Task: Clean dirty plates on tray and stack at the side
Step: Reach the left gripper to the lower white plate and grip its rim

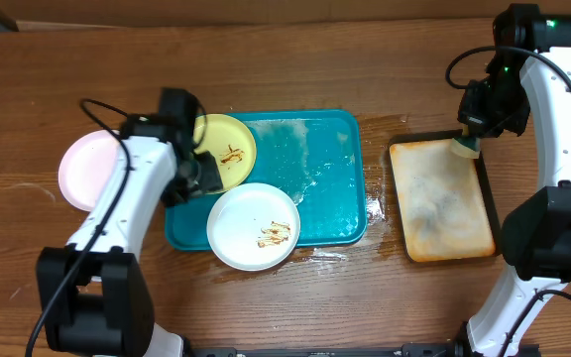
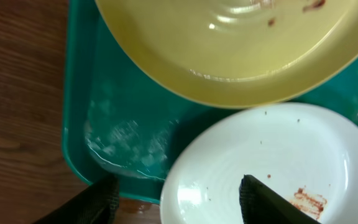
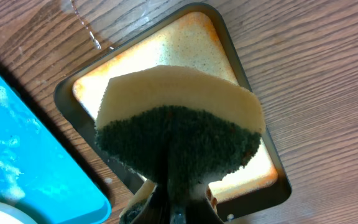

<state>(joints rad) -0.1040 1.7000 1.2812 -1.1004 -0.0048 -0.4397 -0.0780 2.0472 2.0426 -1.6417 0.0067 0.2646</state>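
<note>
Wooden tabletop (image 1: pixel 365 59), brown grain, one work station. Item 1: teal tray (image 1: pixel 330 188), central, taken as reference. Suds (image 1: pixel 300 159) lie across its middle, and there is a wet patch (image 1: pixel 375 213) on the wood off its right rim. Item 2: yellow plate (image 1: pixel 231 134), in the tray's upper-left corner, brown smear at centre, uncleaned. Item 3: white plate (image 1: pixel 254 226), lower-left of the tray, overhanging its near rim, brown smear, uncleaned. Item 4: pinkish-white plate (image 1: pixel 85 171), on the wood left of the tray, no smear visible. It is likely the start of the side stack. Item 5: left gripper (image 2: pixel 179 186), over the tray's left end between items 2 and 3, jaws spread with nothing gripped, straddling the white plate's rim, apparently placed to pinch and steady that plate. Item 6: right gripper (image 3: pixel 173 208), right of the tray, clamped on a sponge (image 3: pixel 179 118) with the scourer side toward the wrist camera. It is poised over the black-rimmed stained tray (image 1: pixel 439 198), seemingly parked clear until a plate is secured.
</note>
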